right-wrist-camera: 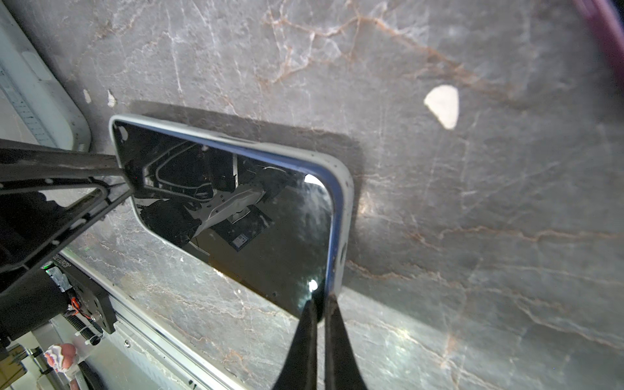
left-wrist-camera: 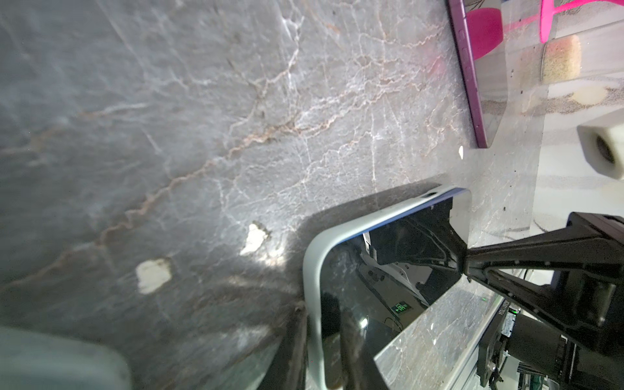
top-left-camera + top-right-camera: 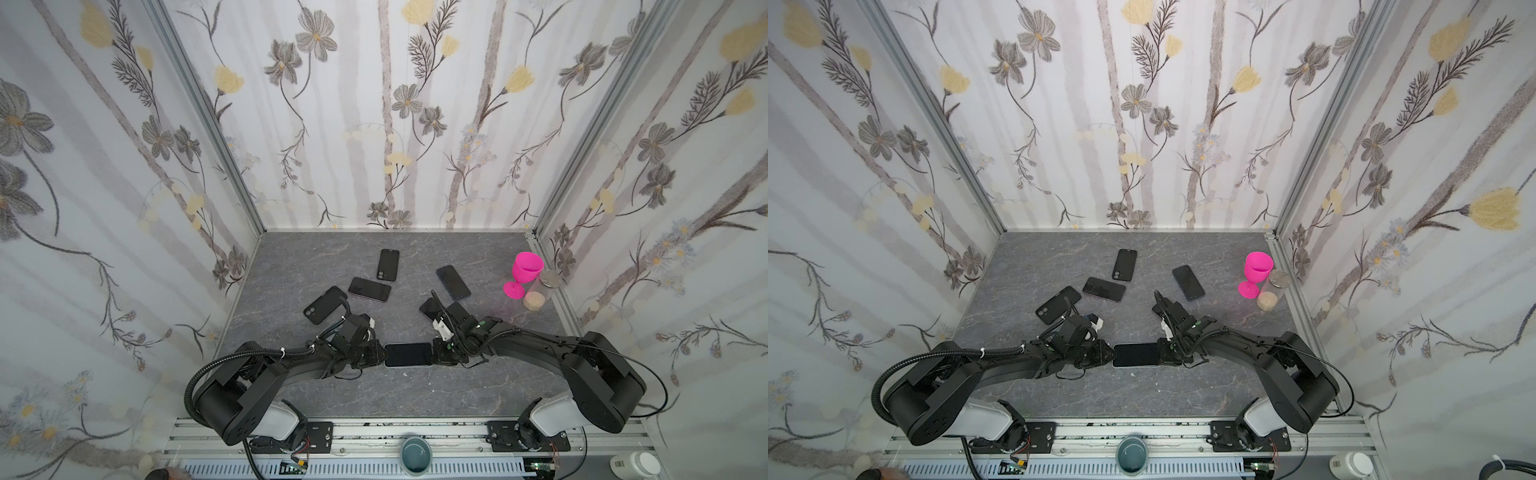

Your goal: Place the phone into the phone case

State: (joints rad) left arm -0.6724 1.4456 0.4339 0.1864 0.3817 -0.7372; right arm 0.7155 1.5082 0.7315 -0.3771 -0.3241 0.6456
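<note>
The phone [image 3: 407,354] [image 3: 1136,354] lies screen up near the table's front middle, between both arms. Its dark screen [image 1: 270,236] sits inside the pale grey phone case [image 1: 347,202] [image 2: 314,256]. A strip of the phone's blue side shows above the rim. My left gripper [image 3: 384,355] [image 2: 315,304] is part open at the left short end, with one finger outside the case and one over the screen. My right gripper [image 3: 433,353] [image 1: 320,300] is shut, its tips touching the right short end.
Several other dark phones and cases lie behind: [image 3: 388,264], [image 3: 370,289], [image 3: 325,304], [image 3: 453,282]. A pink goblet [image 3: 524,274] and a glass jar [image 3: 540,291] standing upright are at the back right. A teal cup [image 3: 416,455] sits on the front rail.
</note>
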